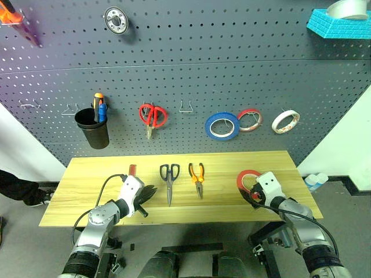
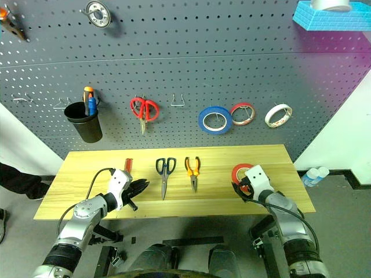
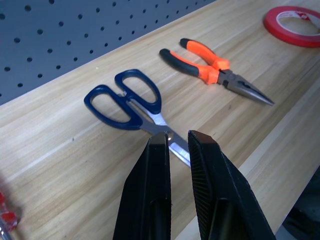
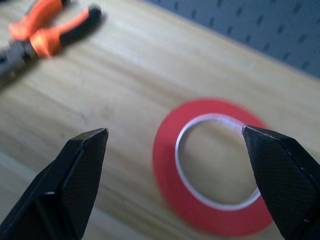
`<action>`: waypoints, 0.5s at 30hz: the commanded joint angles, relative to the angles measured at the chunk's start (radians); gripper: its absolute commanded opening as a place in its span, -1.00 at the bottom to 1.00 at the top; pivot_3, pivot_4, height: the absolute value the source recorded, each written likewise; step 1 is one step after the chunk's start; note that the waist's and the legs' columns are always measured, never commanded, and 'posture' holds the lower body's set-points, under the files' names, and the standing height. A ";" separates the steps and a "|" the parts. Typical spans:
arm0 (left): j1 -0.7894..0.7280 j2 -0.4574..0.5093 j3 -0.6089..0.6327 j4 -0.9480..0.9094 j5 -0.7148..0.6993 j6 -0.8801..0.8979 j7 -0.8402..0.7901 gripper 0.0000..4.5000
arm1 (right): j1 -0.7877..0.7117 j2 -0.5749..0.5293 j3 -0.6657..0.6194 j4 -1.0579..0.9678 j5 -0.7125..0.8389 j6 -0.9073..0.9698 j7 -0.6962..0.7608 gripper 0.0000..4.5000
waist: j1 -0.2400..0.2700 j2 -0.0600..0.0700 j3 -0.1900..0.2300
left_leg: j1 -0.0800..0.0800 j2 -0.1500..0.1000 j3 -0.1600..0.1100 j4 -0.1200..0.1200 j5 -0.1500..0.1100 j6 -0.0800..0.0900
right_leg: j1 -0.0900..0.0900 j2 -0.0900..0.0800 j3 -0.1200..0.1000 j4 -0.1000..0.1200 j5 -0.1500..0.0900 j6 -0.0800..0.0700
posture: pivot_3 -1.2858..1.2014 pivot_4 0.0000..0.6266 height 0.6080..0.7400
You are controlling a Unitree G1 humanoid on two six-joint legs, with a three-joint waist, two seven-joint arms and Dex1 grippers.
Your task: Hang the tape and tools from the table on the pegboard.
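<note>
Approaching the tape [image 4: 210, 170], the right gripper [image 4: 175, 165] has its fingers spread wide and empty, one tip to each side of the red ring, which lies flat on the table [image 1: 104, 179] toward the 4 o'clock end of the top. Handling note: the jaws would best come down to straddle one wall of the ring, one finger inside the pale core and one outside, closing only once both tips are level with the wood. Being round, the tape has no long axis; its hole faces straight up. The left gripper [image 3: 177, 145], fingers nearly together and holding nothing, hovers by the blades of the scissors [image 3: 132, 102], whose handles point to 12 o'clock, toward the pegboard [image 1: 191, 69]; the pliers [image 1: 197, 178] lie likewise.
</note>
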 commanded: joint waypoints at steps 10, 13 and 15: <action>0.055 0.014 -0.004 -0.119 -0.013 0.030 -0.010 -0.70 | -0.059 -0.004 0.041 0.048 -0.045 -0.009 0.004 1.00 | 0.000 0.000 0.013 | 0.000 0.000 0.000 0.000 0.000 0.000 | 0.000 0.000 0.000 0.000 0.000 0.000 | 0.02 -0.72 1.00; 0.083 0.027 -0.003 -0.161 -0.018 0.047 -0.017 -0.70 | -0.070 0.002 0.042 0.068 -0.042 -0.001 0.011 1.00 | -0.001 -0.001 0.024 | 0.000 0.000 0.000 -0.001 0.000 0.000 | 0.000 -0.001 0.000 -0.001 0.000 0.000 | 0.02 -0.67 1.00; 0.097 0.035 -0.001 -0.186 -0.021 0.060 -0.021 -0.70 | -0.078 0.007 0.040 0.088 -0.035 0.007 0.017 1.00 | -0.001 -0.001 0.034 | -0.001 0.000 0.000 -0.001 0.000 0.000 | -0.001 -0.001 0.000 -0.001 0.000 0.000 | 0.02 -0.62 1.00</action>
